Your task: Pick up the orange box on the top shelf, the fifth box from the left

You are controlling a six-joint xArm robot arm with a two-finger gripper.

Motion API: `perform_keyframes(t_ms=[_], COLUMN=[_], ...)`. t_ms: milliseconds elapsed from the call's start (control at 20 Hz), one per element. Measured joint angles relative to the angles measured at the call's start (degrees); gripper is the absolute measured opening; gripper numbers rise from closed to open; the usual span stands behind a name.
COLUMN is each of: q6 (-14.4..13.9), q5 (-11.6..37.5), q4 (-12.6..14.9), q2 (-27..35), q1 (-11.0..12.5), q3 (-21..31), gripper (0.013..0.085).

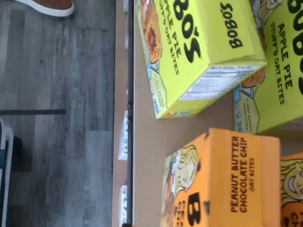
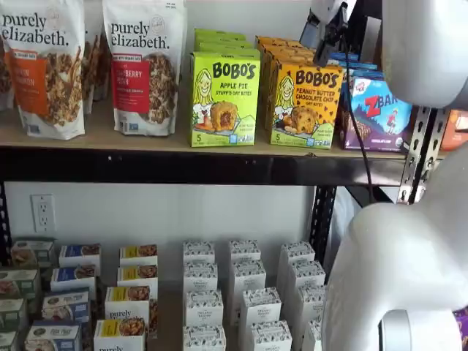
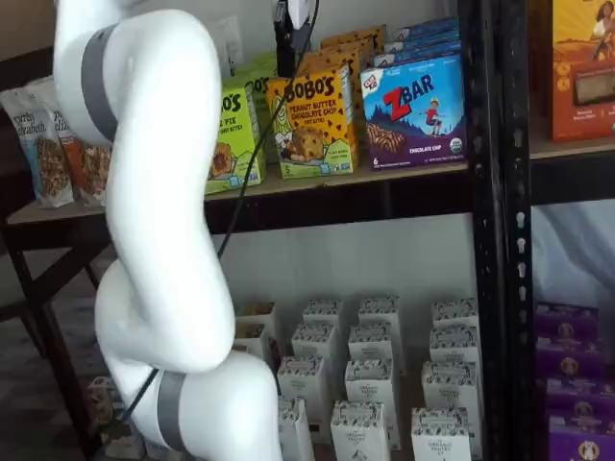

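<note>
The orange box stands upright at the front of the top shelf, between a lime-green Bobo's Apple Pie box and a blue-purple Zbar box. It also shows in a shelf view and in the wrist view, where its top face reads Peanut Butter Chocolate Chip. More orange boxes stand in a row behind it. My gripper hangs just above the orange box's top, its black fingers pointing down with a cable beside them. The fingers are wide open and nothing is in them.
Two Purely Elizabeth bags stand at the shelf's left. The black front rail runs along the board's edge. Several small white boxes fill the lower level. A black upright stands right of the Zbar box. My white arm crosses the foreground.
</note>
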State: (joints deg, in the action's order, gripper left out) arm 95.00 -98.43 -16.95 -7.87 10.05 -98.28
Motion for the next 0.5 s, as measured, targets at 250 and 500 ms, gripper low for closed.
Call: perform_keyframes(t_ms=[250, 500], q6=[-0.5, -0.5], q5=[-0.2, -2.0], q4=[2.2, 3.6], q2=[2.9, 5.7], q1=[-1.3, -1.7], q3=[-2.5, -5.0], gripper=[0.085, 0.085])
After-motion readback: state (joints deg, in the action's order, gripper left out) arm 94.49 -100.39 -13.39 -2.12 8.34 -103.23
